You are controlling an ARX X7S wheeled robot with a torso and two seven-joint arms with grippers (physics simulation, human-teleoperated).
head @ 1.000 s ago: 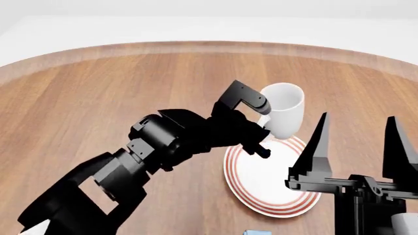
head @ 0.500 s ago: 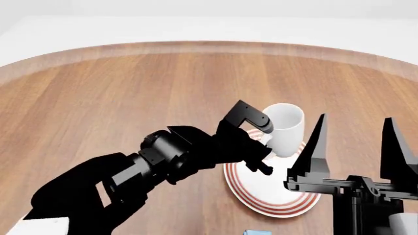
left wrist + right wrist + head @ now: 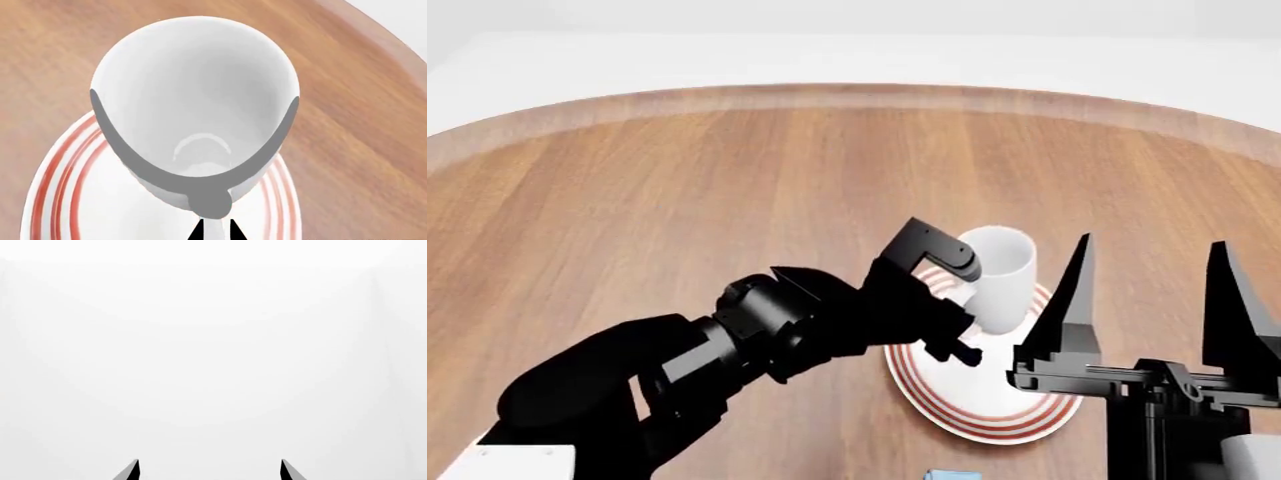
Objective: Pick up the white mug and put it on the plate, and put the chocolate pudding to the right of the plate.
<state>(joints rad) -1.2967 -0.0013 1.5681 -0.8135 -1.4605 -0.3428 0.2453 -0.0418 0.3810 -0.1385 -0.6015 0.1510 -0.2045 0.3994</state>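
My left gripper [image 3: 964, 300] is shut on the handle of the white mug [image 3: 1001, 272] and holds it upright over the far part of the plate [image 3: 961, 395]. I cannot tell whether the mug's base touches the plate. In the left wrist view I look down into the mug [image 3: 193, 95], with the plate's red rings [image 3: 63, 170] beneath it and the gripper [image 3: 215, 231] pinching the handle. My right gripper [image 3: 1152, 245] is open and empty, fingers pointing up, just right of the plate. Only a light blue sliver of the chocolate pudding [image 3: 954, 474] shows at the bottom edge.
The round wooden table [image 3: 694, 200] carries the plate near its front right. The right wrist view shows only blank white beyond the open gripper [image 3: 209, 467].
My left arm has lowered the white mug from above the plate's far rim down and slightly nearer, onto or just over the plate. The right gripper has not moved.
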